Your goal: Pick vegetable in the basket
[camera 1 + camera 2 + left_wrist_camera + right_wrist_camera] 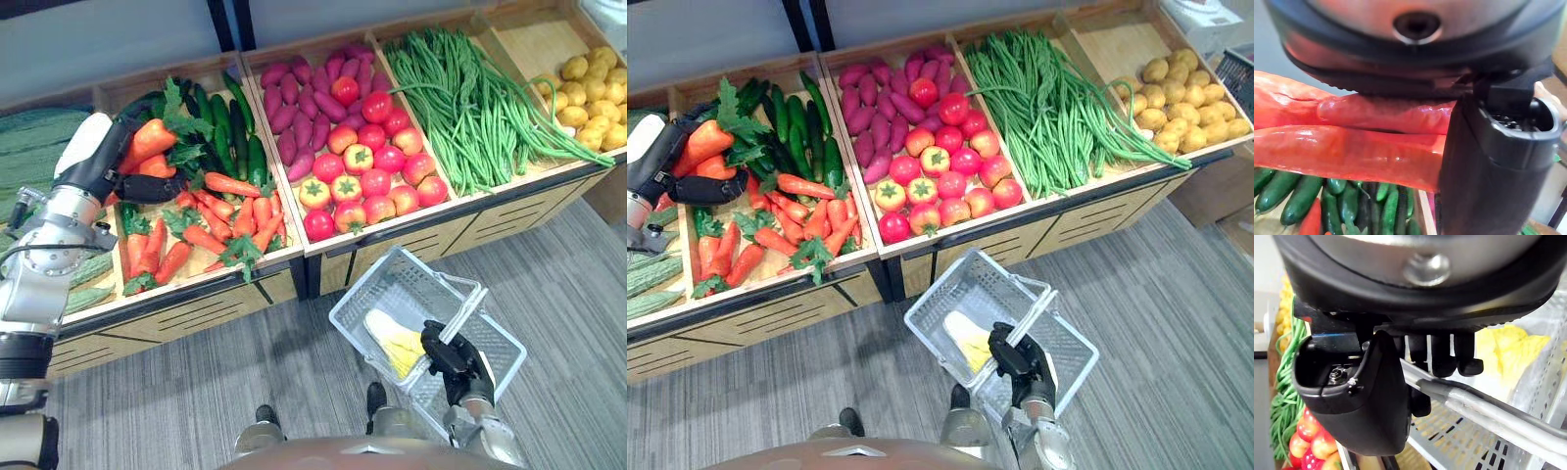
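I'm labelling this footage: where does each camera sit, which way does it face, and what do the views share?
Left eye view: on the head, looking down at the vegetable stand and floor; left hand grips carrots, right hand holds the basket.
Right eye view: beside it, same scene, slightly shifted.
Left wrist view: on the left wrist, along the palm at the carrots, cucumbers beyond.
Right wrist view: on the right wrist, along fingers curled round the basket handle, tomatoes beyond.
Shared: carrots link left wrist and eye views.
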You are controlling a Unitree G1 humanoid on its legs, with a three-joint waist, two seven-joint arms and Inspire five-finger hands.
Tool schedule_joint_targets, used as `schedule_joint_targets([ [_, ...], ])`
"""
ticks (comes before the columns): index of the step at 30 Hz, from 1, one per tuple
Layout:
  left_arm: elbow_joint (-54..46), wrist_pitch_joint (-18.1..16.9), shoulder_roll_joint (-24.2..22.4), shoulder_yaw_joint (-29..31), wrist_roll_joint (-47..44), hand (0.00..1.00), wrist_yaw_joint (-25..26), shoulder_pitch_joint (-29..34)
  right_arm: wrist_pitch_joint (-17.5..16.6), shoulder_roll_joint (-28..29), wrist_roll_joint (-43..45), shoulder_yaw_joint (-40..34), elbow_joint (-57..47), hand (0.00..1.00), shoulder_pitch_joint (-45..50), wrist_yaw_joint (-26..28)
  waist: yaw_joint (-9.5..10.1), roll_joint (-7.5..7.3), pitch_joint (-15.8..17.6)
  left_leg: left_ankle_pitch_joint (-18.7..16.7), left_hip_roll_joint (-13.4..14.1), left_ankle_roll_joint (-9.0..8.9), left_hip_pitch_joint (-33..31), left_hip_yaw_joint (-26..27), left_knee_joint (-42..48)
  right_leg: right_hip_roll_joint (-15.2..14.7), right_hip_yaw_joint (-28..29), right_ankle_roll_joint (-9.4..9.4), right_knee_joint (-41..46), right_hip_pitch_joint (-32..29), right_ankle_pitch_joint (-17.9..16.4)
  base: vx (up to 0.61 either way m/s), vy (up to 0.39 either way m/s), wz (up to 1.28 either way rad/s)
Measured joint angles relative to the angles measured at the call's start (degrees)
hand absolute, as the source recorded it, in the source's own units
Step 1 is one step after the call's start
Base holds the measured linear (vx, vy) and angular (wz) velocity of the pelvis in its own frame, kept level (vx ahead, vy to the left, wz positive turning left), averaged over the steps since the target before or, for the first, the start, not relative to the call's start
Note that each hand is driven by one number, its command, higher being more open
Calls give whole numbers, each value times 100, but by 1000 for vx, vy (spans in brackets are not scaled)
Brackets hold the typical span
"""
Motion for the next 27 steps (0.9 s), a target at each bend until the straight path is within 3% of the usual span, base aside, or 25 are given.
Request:
schedule_joint_targets([
  [6, -683, 5, -383, -16, -394, 0, -121, 323, 9, 0, 0, -105, -207, 0, 189, 4, -19, -21, -221, 69, -80, 66, 51, -104, -93, -54, -67, 0, -102, 123, 0, -66, -4, 9],
  [12, -1228, -24, -515, -696, -652, 0, -464, 476, 11, -26, 0, -474, -218, 0, 204, 5, -86, -30, -413, 202, -118, 51, 195, -9, -293, -27, 42, 10, -190, 160, 35, -69, -14, -8],
  [19, -1410, -102, -817, -1153, -873, 0, -511, 462, 48, -80, 2, -536, -720, 0, 254, 27, -367, -26, -444, 205, -134, 46, 281, 268, -319, 10, 341, 17, -215, 65, 155, -35, 0, -22],
  [27, -1433, -108, -1167, -1953, -1110, 0, -550, 281, 69, -513, 8, -575, -1057, 0, 201, 74, -508, -63, -549, 202, -149, 40, 316, 461, -365, 44, 562, 21, -198, -51, 200, -10, -1, -10],
])
